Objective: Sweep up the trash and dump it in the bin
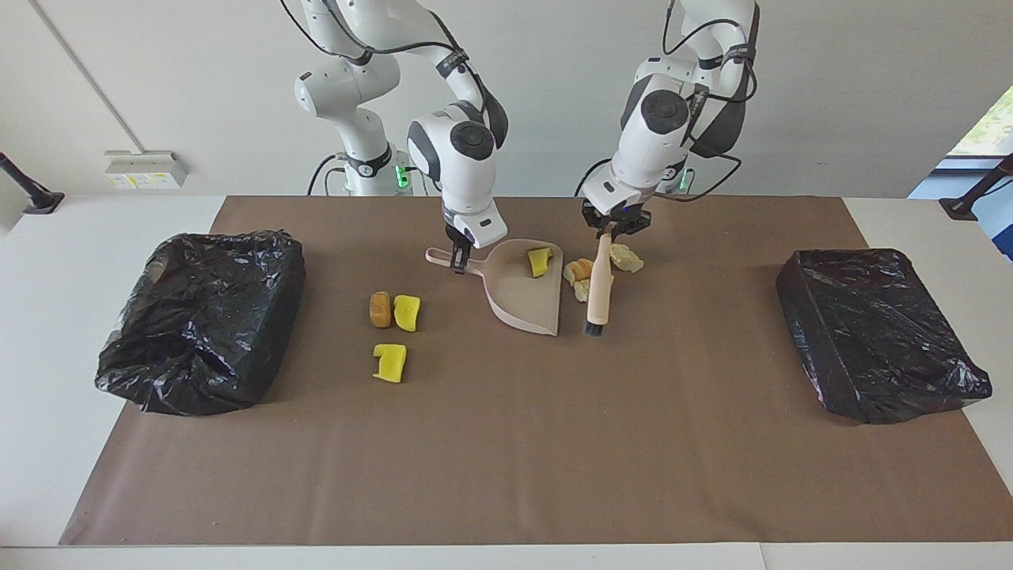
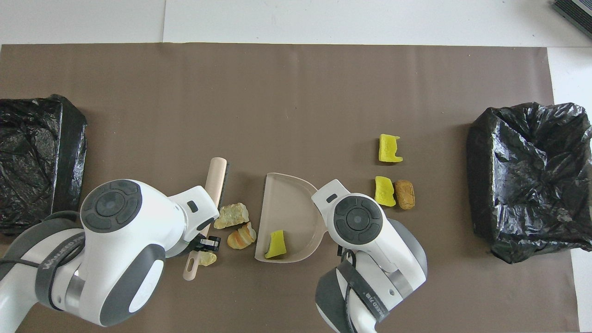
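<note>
The left gripper (image 1: 608, 235) is pinching the brush (image 1: 599, 286), its long axis running away from the robots. Three trash chunks (image 2: 235, 224) are lying between brush and dustpan (image 1: 525, 294), whose handle the right gripper (image 1: 457, 263) is clamping, one yellow piece (image 1: 540, 261) inside.

Robot lab — two arms (image 1: 467, 158), paper-covered table (image 1: 506, 475), bare wall.
</note>
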Robot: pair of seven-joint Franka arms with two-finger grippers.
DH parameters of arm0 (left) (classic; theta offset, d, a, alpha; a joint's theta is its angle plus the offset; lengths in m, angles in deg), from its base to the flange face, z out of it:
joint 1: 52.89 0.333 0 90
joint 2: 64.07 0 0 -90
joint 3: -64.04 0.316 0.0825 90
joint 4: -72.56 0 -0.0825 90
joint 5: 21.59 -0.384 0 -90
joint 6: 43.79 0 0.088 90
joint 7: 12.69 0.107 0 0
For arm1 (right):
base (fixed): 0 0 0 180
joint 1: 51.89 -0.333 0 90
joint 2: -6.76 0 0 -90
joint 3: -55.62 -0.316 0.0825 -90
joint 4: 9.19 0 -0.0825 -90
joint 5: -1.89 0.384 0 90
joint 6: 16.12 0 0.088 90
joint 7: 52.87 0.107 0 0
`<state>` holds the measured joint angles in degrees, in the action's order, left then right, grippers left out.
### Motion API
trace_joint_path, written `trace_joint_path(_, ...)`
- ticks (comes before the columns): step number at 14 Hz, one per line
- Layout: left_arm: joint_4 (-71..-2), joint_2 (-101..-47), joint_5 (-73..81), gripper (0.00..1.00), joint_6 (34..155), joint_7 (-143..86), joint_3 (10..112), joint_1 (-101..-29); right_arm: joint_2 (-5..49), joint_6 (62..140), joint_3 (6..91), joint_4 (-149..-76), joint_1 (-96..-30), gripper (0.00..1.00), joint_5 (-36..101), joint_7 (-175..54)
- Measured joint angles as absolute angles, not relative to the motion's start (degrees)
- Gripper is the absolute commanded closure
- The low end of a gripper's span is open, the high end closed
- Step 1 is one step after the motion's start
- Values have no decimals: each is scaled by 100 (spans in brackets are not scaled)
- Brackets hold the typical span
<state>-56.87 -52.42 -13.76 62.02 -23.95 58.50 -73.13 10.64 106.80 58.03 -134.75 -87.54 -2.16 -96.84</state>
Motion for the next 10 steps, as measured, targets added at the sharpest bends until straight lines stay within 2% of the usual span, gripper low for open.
trace_joint_path(6,-6084,-4999,-1721,100,5985,-3017,5849,-6612,1065,10680,5803,-13475,-8753,100,-216,-9691)
trace_joint_path(10,-6634,-4621,-1752,100,6090,-3854,5849,-6169,1067,10680,5804,-13475,-8753,100,-216,-9692)
